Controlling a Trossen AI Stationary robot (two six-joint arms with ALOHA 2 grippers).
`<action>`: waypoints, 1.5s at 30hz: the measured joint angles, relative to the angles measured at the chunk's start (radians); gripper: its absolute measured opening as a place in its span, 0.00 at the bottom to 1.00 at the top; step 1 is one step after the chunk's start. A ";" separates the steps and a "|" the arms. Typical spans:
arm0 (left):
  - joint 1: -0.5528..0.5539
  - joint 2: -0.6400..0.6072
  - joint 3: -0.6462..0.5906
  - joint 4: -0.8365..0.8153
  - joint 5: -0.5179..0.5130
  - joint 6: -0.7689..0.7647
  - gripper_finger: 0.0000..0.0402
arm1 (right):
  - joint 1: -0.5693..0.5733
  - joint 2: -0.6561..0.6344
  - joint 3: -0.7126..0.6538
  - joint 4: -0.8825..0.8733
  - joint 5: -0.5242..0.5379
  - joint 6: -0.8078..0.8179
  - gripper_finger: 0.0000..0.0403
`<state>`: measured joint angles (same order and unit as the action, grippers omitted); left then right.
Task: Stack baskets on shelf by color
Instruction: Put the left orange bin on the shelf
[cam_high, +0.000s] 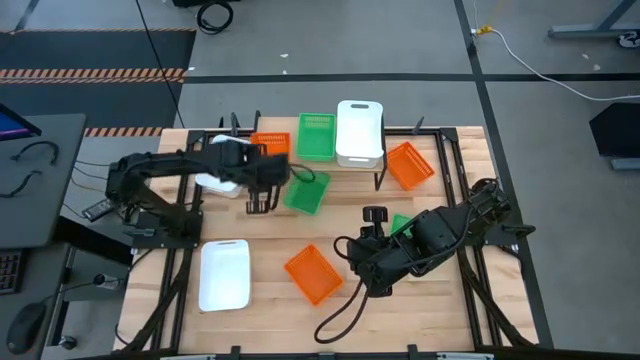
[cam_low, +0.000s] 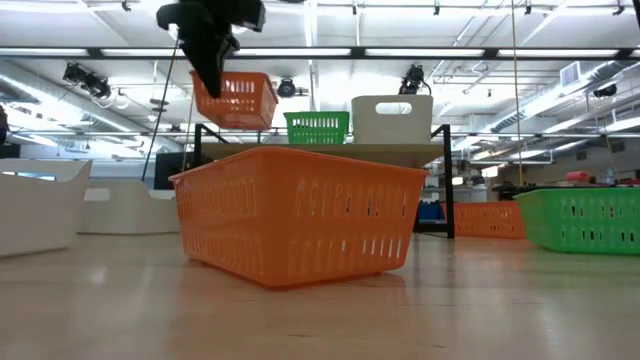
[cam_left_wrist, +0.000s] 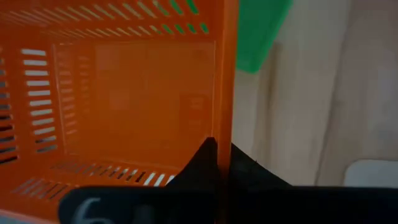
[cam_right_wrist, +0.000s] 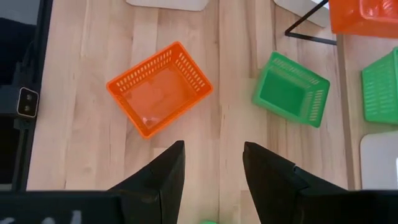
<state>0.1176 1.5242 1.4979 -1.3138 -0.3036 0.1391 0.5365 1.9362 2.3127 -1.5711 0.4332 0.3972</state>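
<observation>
The left gripper (cam_high: 262, 172), fingers clamped on an orange basket's (cam_low: 235, 99) wall, holds it above the shelf's (cam_low: 330, 151) left end. Lowering it there, beside the green basket (cam_high: 316, 136), probably comes next. The right gripper (cam_right_wrist: 213, 163) hovers, fingers spread and empty, over the tabletop (cam_high: 260, 320).

Three orange, three green, three white baskets (cam_high: 223, 275).

A big open lab or workshop hall: exposed ceiling strip lights (cam_low: 420, 52), grey concrete floor (cam_high: 400, 40), trailing cables (cam_high: 540, 62).
</observation>
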 joint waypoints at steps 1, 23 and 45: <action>0.022 0.000 0.000 0.017 0.017 0.032 0.00 | 0.000 0.000 0.000 0.000 0.000 0.000 0.42; 0.357 0.077 0.000 0.129 0.150 0.356 0.01 | -0.003 0.000 0.000 0.000 0.019 0.003 0.42; 0.251 0.120 0.000 0.108 0.149 0.269 0.09 | -0.004 0.001 0.000 0.000 0.020 -0.033 0.42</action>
<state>0.3682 1.6445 1.4979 -1.2063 -0.1549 0.4085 0.5327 1.9369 2.3127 -1.5711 0.4530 0.3637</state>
